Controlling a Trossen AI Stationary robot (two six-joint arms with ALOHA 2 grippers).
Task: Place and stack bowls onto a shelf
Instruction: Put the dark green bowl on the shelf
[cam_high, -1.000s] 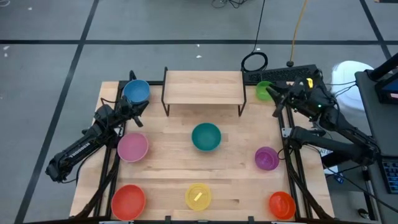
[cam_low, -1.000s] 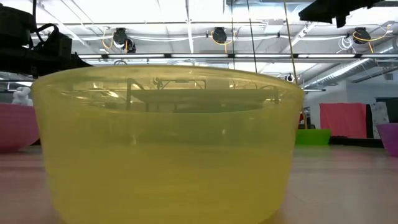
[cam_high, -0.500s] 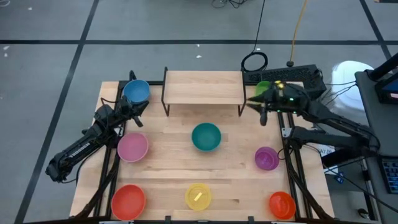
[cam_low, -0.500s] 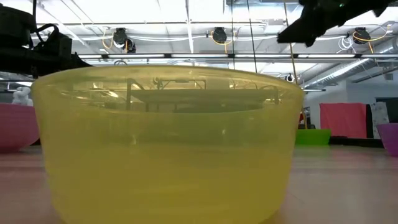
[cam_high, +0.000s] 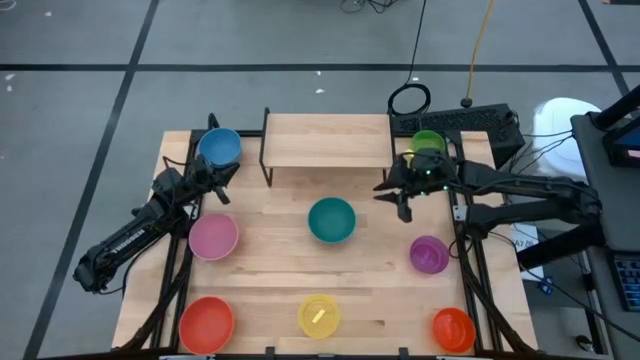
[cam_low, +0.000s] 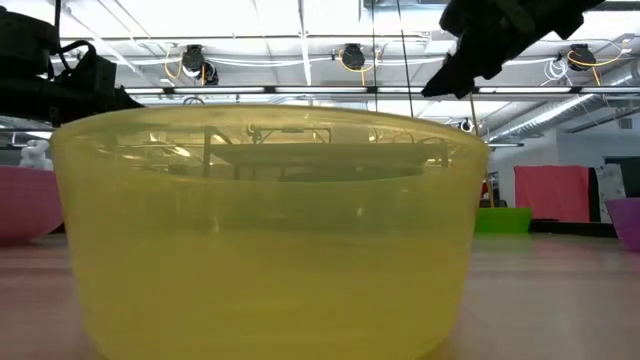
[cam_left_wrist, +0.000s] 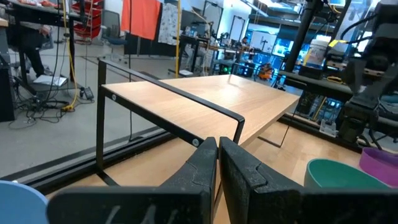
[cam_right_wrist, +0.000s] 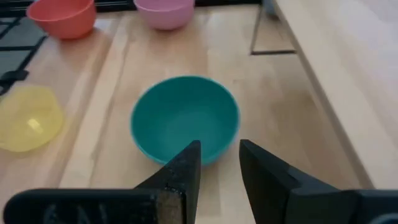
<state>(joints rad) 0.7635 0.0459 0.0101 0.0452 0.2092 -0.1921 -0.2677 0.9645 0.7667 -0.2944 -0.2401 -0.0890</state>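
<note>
The right gripper (cam_high: 392, 192) hung above the worktop (cam_high: 380, 280) between the shelf's near right leg and the teal bowl (cam_high: 331, 219), its fingers (cam_right_wrist: 180, 171) a little apart and holding nothing. The teal bowl sat upright near the middle of the worktop, just in front of the shelf (cam_high: 326, 139), which carried no bowls. The left gripper (cam_high: 222, 178) waited beside the blue bowl (cam_high: 219, 146) at the far left corner, its fingers (cam_left_wrist: 205, 163) closed on nothing. The green bowl (cam_high: 428, 141) sat right of the shelf. The pink bowl (cam_high: 213, 237), red bowl (cam_high: 206, 322), yellow bowl (cam_high: 319, 315), orange bowl (cam_high: 453, 328) and purple bowl (cam_high: 429, 254) lay spread over the near half.
</note>
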